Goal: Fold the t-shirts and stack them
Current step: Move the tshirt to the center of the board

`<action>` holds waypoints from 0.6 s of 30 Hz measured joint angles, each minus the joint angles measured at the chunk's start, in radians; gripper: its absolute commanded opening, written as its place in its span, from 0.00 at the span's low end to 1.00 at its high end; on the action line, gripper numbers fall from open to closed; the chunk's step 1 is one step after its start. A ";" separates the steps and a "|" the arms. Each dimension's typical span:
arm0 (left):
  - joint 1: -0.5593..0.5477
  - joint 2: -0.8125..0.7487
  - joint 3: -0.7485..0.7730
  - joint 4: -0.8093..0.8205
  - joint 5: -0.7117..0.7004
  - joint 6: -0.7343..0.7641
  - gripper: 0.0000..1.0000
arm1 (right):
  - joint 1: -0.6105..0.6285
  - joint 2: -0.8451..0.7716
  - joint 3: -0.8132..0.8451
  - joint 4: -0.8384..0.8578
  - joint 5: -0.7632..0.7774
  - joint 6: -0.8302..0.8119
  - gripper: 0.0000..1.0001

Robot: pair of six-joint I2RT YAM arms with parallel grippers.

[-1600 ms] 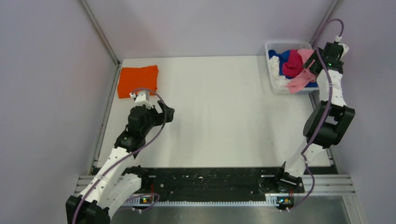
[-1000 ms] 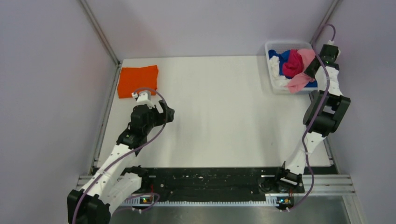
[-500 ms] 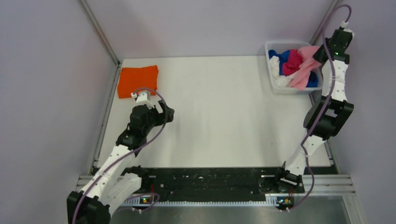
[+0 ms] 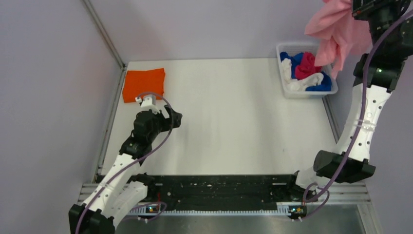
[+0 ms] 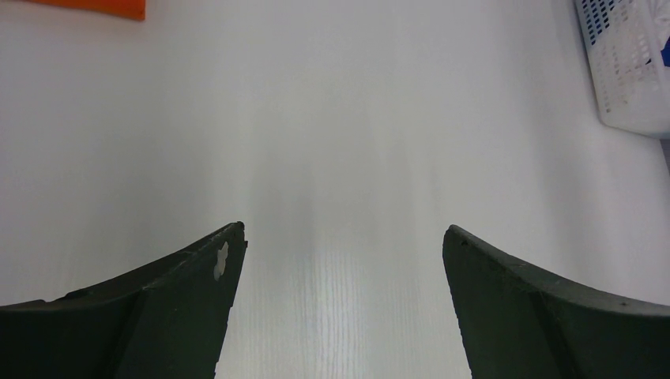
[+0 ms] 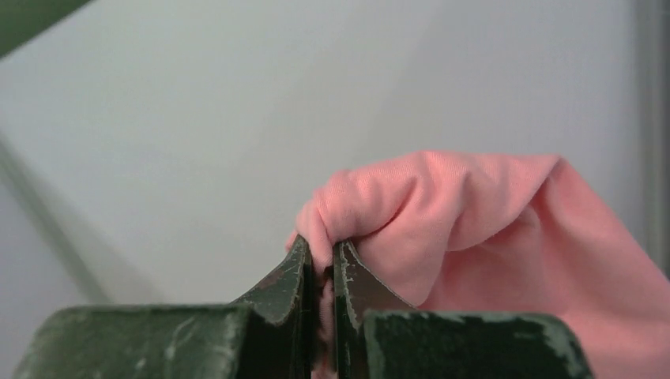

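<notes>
**Right end effector** [image 6: 320, 253]: pressed together on a bunched fold of the light pink t-shirt [image 4: 336, 29], with the cloth pinched between the two tips. The arm stands high above the far right corner. The garment hangs in a crumpled drape above the basket [image 4: 291, 44] and is clear of its contents, as far as the overhead view shows.

**Left end effector** [image 5: 341, 229]: spread wide and empty, hovering over bare tabletop [image 4: 234, 122] on the left side.

**Stock in the basket:** the magenta t-shirt [image 4: 308, 66], the blue t-shirt [image 4: 292, 59] and the white t-shirt [image 4: 302, 80], tangled together. The orange t-shirt [image 4: 143, 84] lies folded flat at the far left corner of the tabletop, well apart from the basket.

**Assessment:** the step in hand appears to be carrying the pink garment to the open middle of the tabletop for spreading. The grip is on a bunch, not on a hem or shoulder, so the shirt is likely to land in a heap if simply dropped.

**Recommended:**
- Lower the shirt slowly toward the centre, dragging so the trailing cloth lays out flat.
- Bring the left arm across to take a second corner before any release.
- Keep the drape clear of the basket rim in transit — a snag there could tip the basket.
</notes>
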State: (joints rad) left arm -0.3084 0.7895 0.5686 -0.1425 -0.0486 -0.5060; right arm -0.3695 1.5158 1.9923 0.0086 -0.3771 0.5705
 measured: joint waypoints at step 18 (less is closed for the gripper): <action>0.000 -0.075 0.003 -0.138 -0.282 -0.164 0.99 | 0.751 -0.145 -0.397 0.211 -0.443 0.187 0.05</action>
State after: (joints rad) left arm -0.3084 0.7147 0.5713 -0.2802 -0.3302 -0.6697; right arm 0.3817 1.3708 1.5951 0.2192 -0.8196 0.7574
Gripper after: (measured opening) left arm 0.990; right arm 0.061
